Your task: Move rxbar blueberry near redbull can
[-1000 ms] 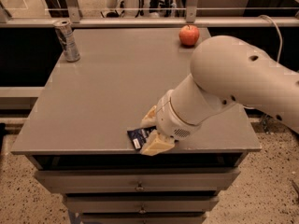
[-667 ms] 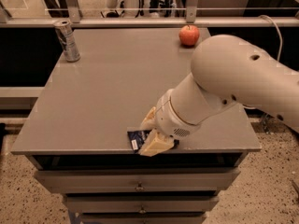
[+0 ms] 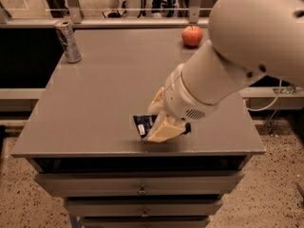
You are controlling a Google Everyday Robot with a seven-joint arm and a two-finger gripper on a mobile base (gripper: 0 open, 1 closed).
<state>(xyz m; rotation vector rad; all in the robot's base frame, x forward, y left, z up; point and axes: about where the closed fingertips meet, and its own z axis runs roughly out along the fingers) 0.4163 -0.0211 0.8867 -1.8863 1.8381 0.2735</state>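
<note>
The rxbar blueberry is a dark navy wrapper near the table's front edge, tilted up, with most of it hidden between my fingers. My gripper is shut on it, one pale yellow finger in front of it and one behind. The redbull can, slim and silver-blue, stands upright at the far left corner of the table, well away from the bar and the gripper.
A red apple sits at the far right of the grey table. My large white arm covers the right side. Drawers are below the front edge. A railing runs behind the table.
The gripper and the bar have risen a little from the table near the front edge, and the bar now tilts. The arm's bulk has swung up and to the right.
</note>
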